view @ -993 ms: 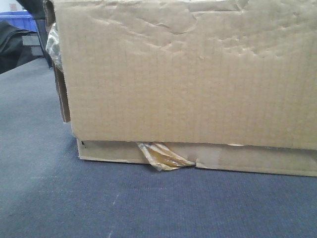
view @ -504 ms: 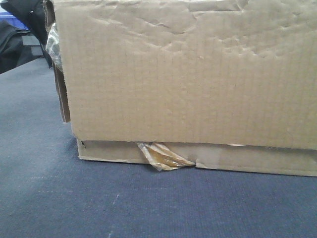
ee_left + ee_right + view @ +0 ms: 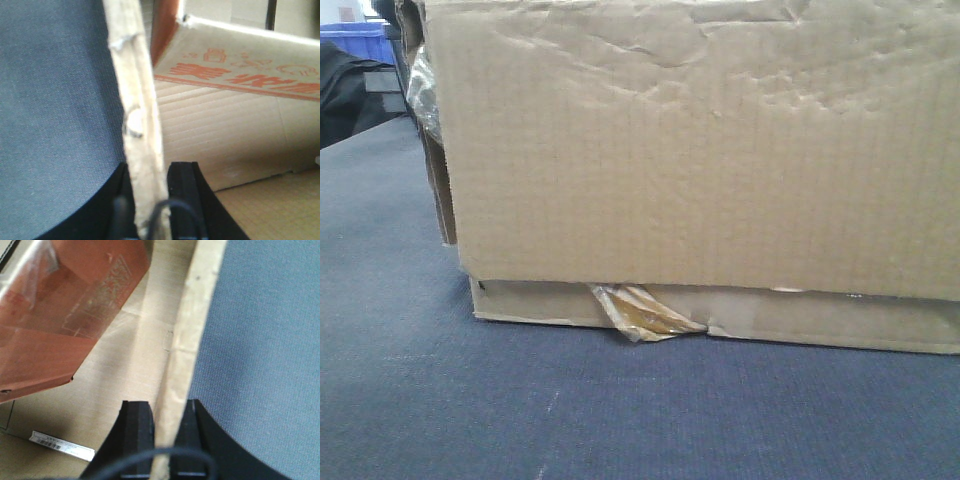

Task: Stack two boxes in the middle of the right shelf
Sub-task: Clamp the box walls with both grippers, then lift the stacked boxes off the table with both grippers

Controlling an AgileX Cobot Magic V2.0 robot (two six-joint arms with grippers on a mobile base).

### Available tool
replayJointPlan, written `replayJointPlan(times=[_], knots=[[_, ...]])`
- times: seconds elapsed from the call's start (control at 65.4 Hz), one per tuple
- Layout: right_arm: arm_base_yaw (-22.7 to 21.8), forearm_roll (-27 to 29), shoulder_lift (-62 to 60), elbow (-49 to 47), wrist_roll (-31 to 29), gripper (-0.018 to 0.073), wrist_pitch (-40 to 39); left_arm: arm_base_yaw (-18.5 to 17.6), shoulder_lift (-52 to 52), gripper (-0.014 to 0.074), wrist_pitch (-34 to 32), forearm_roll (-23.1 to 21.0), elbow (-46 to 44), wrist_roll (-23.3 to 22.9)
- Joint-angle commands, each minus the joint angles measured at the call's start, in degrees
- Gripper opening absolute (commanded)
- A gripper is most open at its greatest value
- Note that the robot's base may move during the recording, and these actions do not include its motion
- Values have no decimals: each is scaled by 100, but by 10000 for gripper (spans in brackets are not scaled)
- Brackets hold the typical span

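The large box (image 3: pixel 700 150), brown with a wrinkled, dented face, fills the front view. That face is a flap folded down over the box's lower wall, which has torn yellowish tape (image 3: pixel 645 315) at its edge. The box rests on a blue-grey carpeted surface (image 3: pixel 620 420). My left gripper (image 3: pixel 151 170) is shut on a thin cardboard side wall (image 3: pixel 137 100) of an open box, one finger inside and one outside. My right gripper (image 3: pixel 165 407) is shut on the opposite cardboard wall (image 3: pixel 195 315) in the same way. The steel shelf is out of view.
Inside the box, an orange-printed cardboard flap (image 3: pixel 240 70) shows in the left wrist view. The right wrist view shows a reddish-brown plastic-wrapped item (image 3: pixel 65 305) and a white barcode label (image 3: pixel 62 445). A blue bin (image 3: pixel 355 40) and a black object (image 3: pixel 345 90) stand far left.
The large box has shifted slightly left in the front view. A dark shape that covered the blue bin has moved away.
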Motion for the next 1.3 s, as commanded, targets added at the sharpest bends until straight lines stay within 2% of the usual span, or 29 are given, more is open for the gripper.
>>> replayJointPlan(times=[0.0, 0.29, 0.55, 0.749, 1.283], knots=[[-1, 44, -221, -140, -71, -152, -166, 9, -259, -111, -26, 56, -99, -62], [-1, 44, -614, -874, -71, -152, -180, 9, -813, -111, -115, 235, -657, -85], [-1, 44, -879, -2043, -71, -152, -170, 9, -1237, -111, -252, 334, -1570, -85], [-1, 44, -987, -2744, -71, -152, -215, 9, -1447, -111, -463, 446, -1901, -85], [-1, 44, -987, -2823, -71, -152, -301, 9, -1473, -111, -661, 537, -1901, -85]])
